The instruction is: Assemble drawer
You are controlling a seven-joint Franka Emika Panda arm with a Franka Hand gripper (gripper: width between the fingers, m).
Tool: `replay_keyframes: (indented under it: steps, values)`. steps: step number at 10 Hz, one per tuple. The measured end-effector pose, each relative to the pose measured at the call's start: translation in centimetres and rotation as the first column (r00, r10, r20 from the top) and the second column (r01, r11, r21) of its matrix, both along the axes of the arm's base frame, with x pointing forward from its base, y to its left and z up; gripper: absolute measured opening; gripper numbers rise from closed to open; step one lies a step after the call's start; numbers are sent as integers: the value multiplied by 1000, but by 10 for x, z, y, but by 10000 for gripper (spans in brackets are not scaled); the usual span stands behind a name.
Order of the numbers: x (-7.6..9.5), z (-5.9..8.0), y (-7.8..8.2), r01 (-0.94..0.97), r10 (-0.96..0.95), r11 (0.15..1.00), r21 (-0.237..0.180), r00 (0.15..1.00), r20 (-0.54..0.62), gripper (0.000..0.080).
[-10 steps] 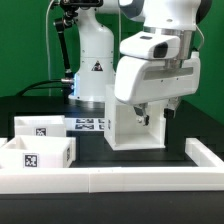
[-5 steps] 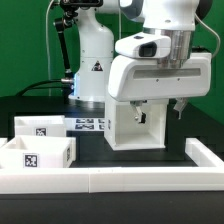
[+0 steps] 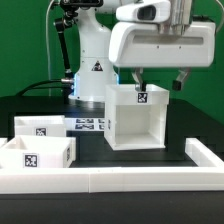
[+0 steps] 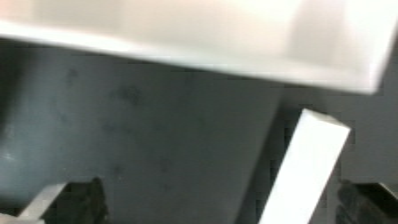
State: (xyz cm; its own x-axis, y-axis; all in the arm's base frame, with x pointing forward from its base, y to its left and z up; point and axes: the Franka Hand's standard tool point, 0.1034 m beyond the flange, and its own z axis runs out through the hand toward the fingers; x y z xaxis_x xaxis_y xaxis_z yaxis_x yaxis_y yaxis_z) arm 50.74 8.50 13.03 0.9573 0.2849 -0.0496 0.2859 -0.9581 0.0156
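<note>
There was one drawer in three loose parts: one tall shell [image 3: 135, 125] and two shallow trays. One arm carried two fingers [image 3: 137, 79]. One marker board [image 3: 90, 125] and one low white rail [image 3: 120, 180] also lay on the dark tabletop [image 3: 100, 152].

The shell stood upright on the tabletop near the middle of the exterior view. It was directly below only the left of the fingers, which hung just above its top edge and apart from it. The fingers were spread wide, though closer together than the shell's side walls, and held nothing. In the wrist view both fingers [image 4: 71, 200] showed as dark tips with bare tabletop [image 4: 160, 130] and the white rail between them, and the shell [image 4: 196, 40] was a blurred white mass beyond.

The shell was a plain white box, open toward the camera, with a small black-and-white tag [image 3: 141, 96] high on its front, above the opening. The far tray [image 3: 40, 122] and the near tray [image 3: 45, 150] sat toward the exterior view's left, well apart from the fingers. Each was a white open-topped rectangle with a square tag on the wall facing the camera. I could not tell whether the two trays touched. The marker board lay flat between the far tray and the shell.
</note>
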Motion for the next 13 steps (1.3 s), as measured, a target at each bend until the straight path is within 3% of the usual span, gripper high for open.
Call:
replay_keyframes:
  steps: [3, 7, 10, 13]
  values:
    - [-28, 9, 5, 31, -31, 1000, -5, 999, -7, 649]
    - [-28, 6, 4, 31, -31, 1000, -5, 999, -12, 649]
    - [-62, -10, 8, 71, -70, 997, 18, 997, -19, 649]
    - [-80, -28, 15, 68, -68, 997, 32, 998, -9, 649]
